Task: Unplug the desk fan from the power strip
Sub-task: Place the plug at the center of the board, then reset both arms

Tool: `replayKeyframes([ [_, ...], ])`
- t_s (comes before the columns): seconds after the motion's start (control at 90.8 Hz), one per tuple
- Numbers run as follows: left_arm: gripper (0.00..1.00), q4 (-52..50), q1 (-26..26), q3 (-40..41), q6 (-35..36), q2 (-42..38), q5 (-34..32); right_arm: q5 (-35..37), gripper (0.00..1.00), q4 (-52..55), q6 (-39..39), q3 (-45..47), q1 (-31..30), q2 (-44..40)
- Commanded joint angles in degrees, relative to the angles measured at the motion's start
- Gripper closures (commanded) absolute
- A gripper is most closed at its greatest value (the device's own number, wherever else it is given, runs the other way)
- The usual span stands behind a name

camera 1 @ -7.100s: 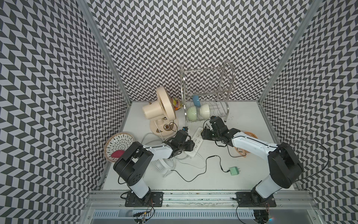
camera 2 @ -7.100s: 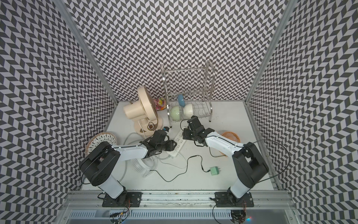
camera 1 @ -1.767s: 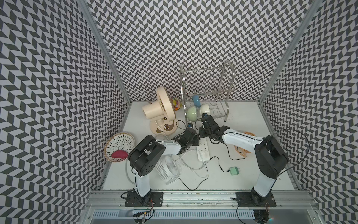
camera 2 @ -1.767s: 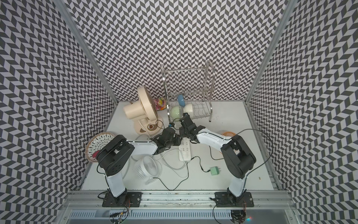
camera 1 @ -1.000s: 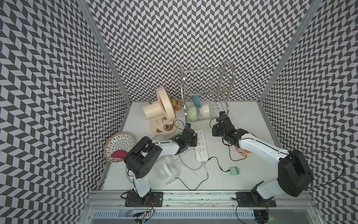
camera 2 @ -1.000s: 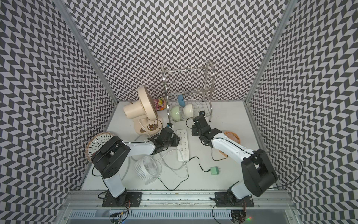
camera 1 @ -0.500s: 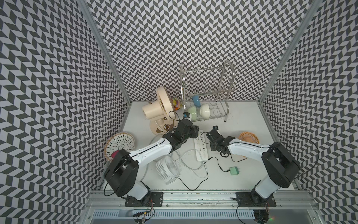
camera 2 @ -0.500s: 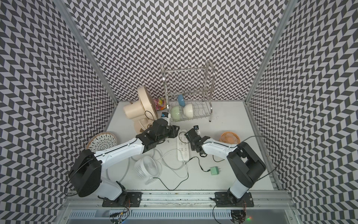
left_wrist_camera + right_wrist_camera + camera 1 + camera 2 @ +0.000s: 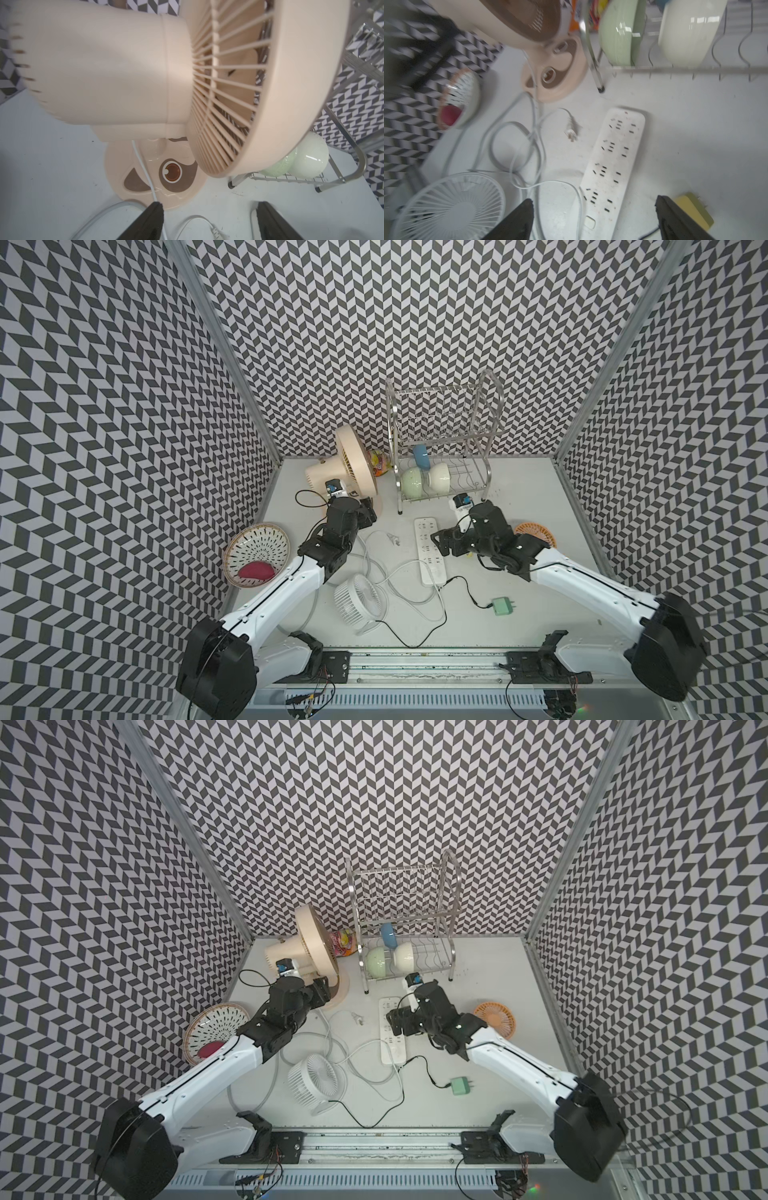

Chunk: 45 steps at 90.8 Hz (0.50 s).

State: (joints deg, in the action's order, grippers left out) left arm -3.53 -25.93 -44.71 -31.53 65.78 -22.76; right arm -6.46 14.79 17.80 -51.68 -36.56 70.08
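Over near the middle of the table (image 9: 519, 489), the power strip (image 9: 430, 549) lay flat, its long side running away from the robot's base and its far end just short of the dish rack (image 9: 444, 439). The right wrist view was pretty smeary, but every socket I could see on the strip (image 9: 612, 166) looked empty. Its near end ran off the frame edge though, so no idea about that bit.

A white plug (image 9: 572, 129) lay loose on the table just beside the strip, prongs bare, not touching it. Its cord got lost in a tangle of other white cords and I honestly couldn't trace which loop went where. A thin white cord did run over the base of the beige desk fan (image 9: 145, 68).

Jaws on the right gripper (image 9: 591, 220) were wide apart with nothing between them, hovering over the strip's near half. Only the 2 dark fingertips showed, the rest was cut off. The left gripper (image 9: 209, 222) was also spread and empty, close to the desk fan's base, and the fan's top was cropped there.

A yellow block (image 9: 693, 209) sat half hidden behind a right finger, couldn't tell what it was. A thin black cable (image 9: 469, 593) from the green adapter (image 9: 503, 606) reached the strip's near end. Plugged in or not, I couldn't tell.
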Motion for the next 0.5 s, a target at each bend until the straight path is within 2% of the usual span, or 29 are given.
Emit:
replayKeyframes([
  [0.0,0.18,0.86,1.41,2.04,3.56,-2.20,-6.44,-12.27,0.08,-8.01,1.26,2.31,7.85,-4.26],
  [0.077,0.18,1.50,3.44,3.15,4.40,-2.45,-6.98,-12.62,0.08,-11.59,3.52,4.77,14.05,-5.81],
  [0.165,0.18,1.37,6.38,3.56,4.83,-2.01,-4.30,-14.42,0.09,-11.17,4.57,4.48,18.55,-4.13],
  [0.319,0.18,0.75,10.29,4.04,3.89,-1.76,0.53,-19.58,0.16,-1.09,2.64,0.85,19.16,2.10],
  [0.485,0.18,1.32,11.57,5.41,2.67,-2.36,2.38,-12.05,0.18,4.48,4.36,3.36,19.15,1.42],
])
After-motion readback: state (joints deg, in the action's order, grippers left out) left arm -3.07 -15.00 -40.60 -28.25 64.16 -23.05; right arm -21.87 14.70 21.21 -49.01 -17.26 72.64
